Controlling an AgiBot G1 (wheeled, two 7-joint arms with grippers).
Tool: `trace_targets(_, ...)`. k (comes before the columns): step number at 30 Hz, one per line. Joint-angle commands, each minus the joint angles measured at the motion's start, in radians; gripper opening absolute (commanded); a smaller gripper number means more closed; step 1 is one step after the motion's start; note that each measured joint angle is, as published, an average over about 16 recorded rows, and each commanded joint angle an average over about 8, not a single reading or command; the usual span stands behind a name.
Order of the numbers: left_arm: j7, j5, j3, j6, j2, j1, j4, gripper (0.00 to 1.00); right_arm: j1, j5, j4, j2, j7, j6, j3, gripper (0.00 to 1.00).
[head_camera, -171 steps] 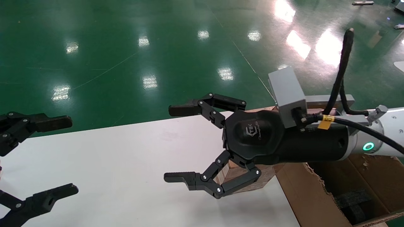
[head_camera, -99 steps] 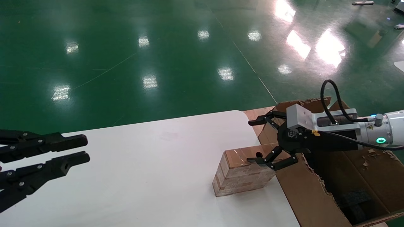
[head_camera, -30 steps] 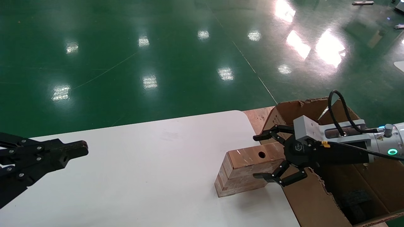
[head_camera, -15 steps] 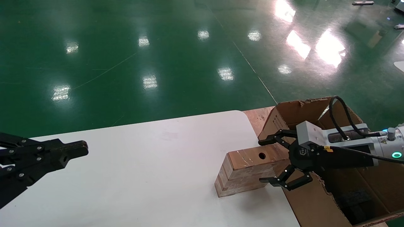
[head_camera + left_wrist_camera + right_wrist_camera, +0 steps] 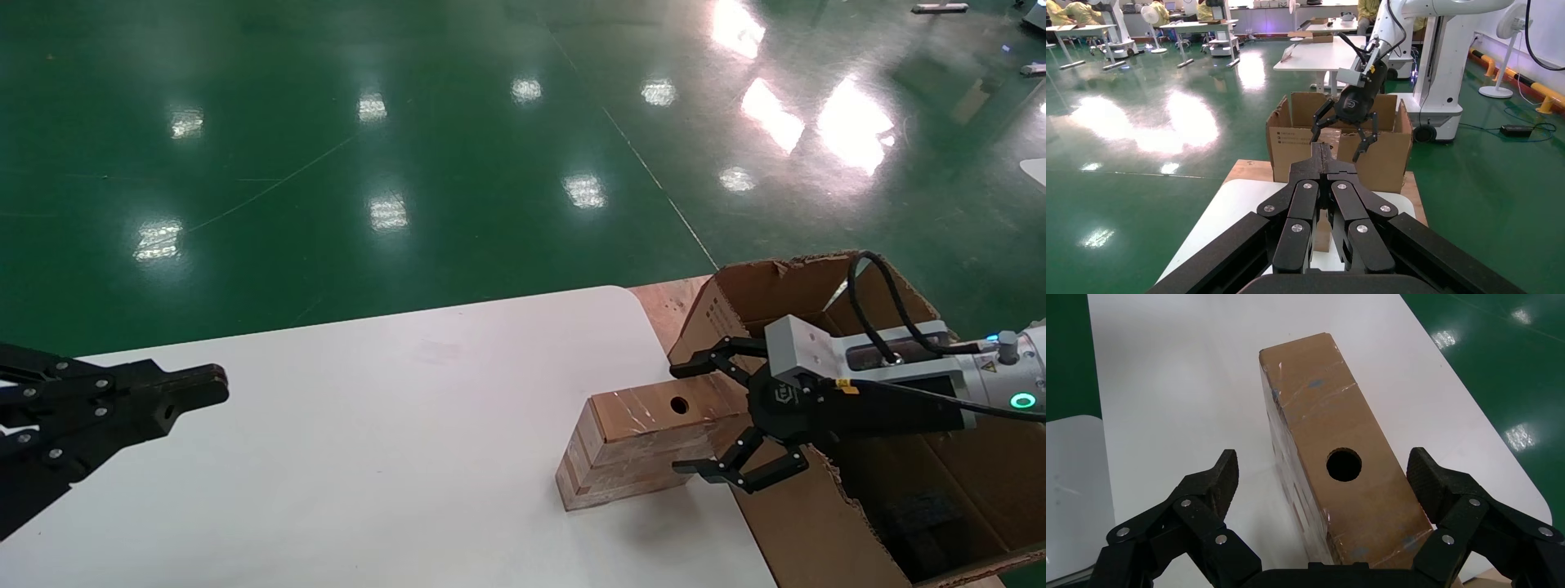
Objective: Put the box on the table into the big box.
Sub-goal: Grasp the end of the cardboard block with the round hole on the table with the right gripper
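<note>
Box (image 5: 636,447) lay on the worktop (image 5: 368,457) beside the carton (image 5: 825,506) holding black foam (image 5: 915,523), right gripper's (image 5: 693,416) fingers spread around its end, left gripper's (image 5: 196,388) fingers closed.

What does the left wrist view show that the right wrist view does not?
Only the left wrist view shows the shut left claw, the big box with printed text, and other robots behind it. Only the right wrist view shows the box's round-holed face, set between the open right claw's fingers without visible contact. Both show the right claw and the table.
</note>
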State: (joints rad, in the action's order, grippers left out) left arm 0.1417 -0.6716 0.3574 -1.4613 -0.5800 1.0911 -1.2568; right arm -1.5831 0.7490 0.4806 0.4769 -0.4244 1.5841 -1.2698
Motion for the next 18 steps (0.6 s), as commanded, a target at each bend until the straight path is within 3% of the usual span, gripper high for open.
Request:
trace_targets(1,0.0,0.0,0.0,0.0,0.0,0.0,0.0,0.0,-0.003,-0.003,-0.006,0.003,-0.004,-0.001,-0.007,1.0)
trace_targets(6,0.0,0.0,0.0,0.0,0.0,0.0,0.0,0.01,-0.013,-0.01,-0.022,0.009,-0.013,-0.001,-0.02,1.0)
trace_targets(12,0.0,0.0,0.0,0.0,0.0,0.0,0.0,0.74,-0.02,-0.015,-0.032,0.012,-0.019,0.0,-0.03,1.0)
trace_targets(14,0.0,0.0,0.0,0.0,0.0,0.0,0.0,0.98,-0.021,-0.016,-0.033,0.013,-0.019,0.0,-0.031,0.81)
trace_targets(18,0.0,0.0,0.0,0.0,0.0,0.0,0.0,1.0,-0.021,-0.016,-0.032,0.013,-0.019,-0.001,-0.03,0.31)
